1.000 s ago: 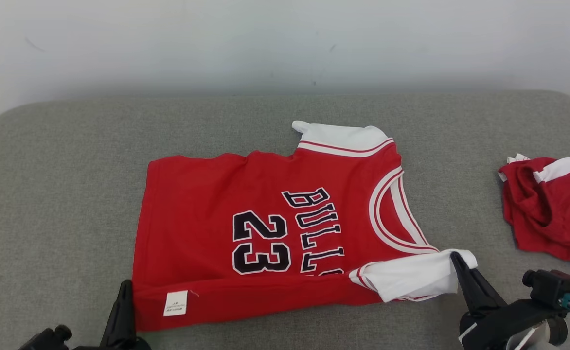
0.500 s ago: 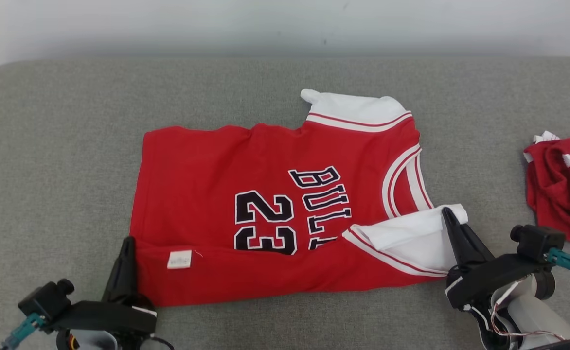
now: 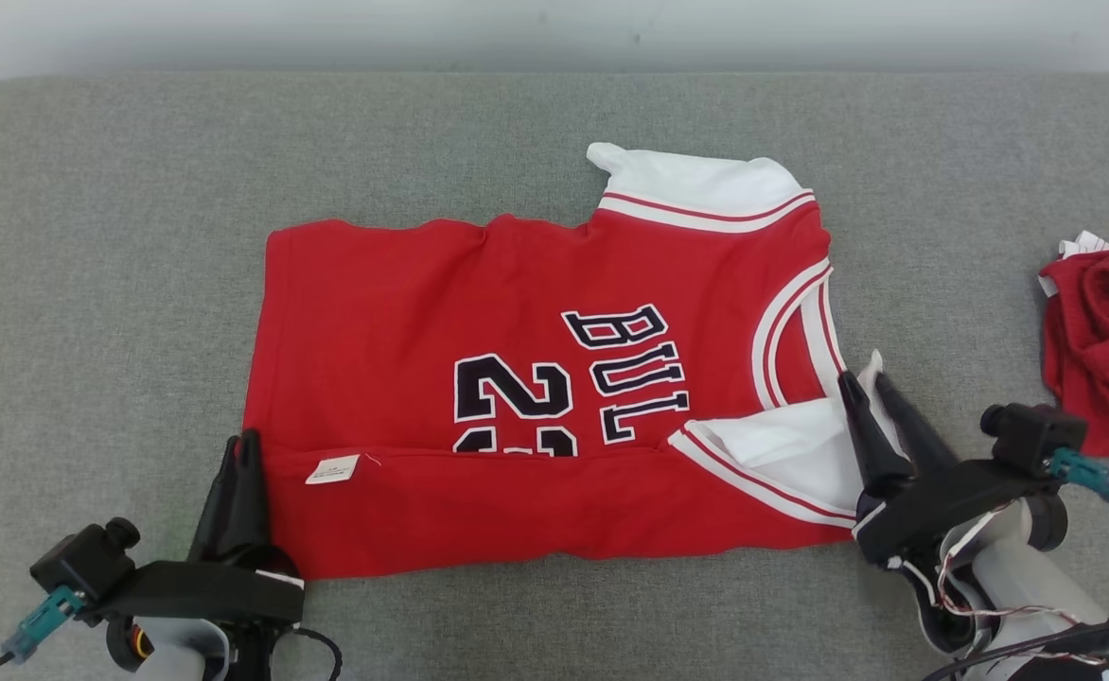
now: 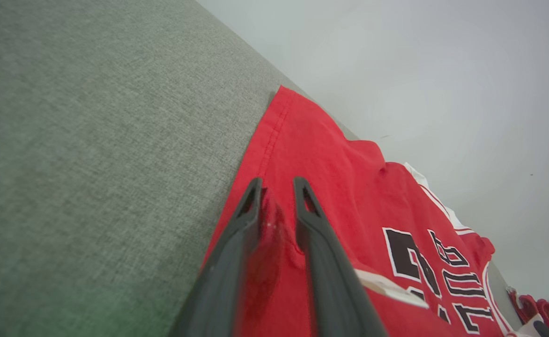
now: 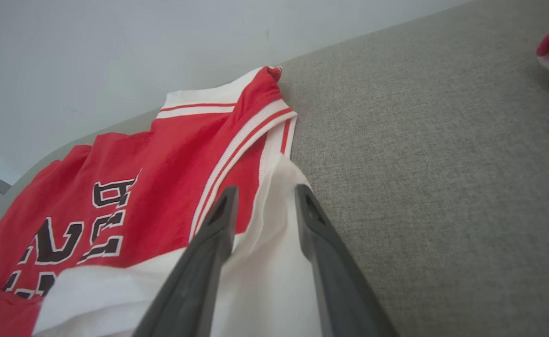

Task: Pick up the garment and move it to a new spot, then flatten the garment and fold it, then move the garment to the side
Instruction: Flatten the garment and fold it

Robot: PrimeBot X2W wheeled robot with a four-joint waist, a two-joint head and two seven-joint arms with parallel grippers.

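Since a second ago, the near edge of the red Bulls jersey [image 3: 517, 303] has been carried further over its front, so that the lower half of the "23" is now covered. Both pairs of jaws, closed then, have been parted.

At the left gripper [image 4: 278, 187] a narrow gap is seen between the fingers, with a ridge of red hem lying in it. At the right gripper [image 5: 266, 192] the fingers are spread wider and the white sleeve [image 3: 782, 445] lies loose between them.

Beyond both fingertips the jersey is spread on the grey padded surface [image 3: 91, 284], hem by the left gripper and collar by the right. A white care label [image 3: 332, 469] is turned up just to the right of the left fingers.

The cloth is judged light, soft and limp. It will sag and crease wherever it is not supported, and drag on the rough upholstery is likely. It is best taken at doubled edges, the hem corner and the sleeve seam, with both ends pinched at once so the fold stays straight.

A second crumpled red garment [image 3: 1103, 340] lies well apart, to the right of the right gripper. It could be in the way if the jersey is set aside on that side.
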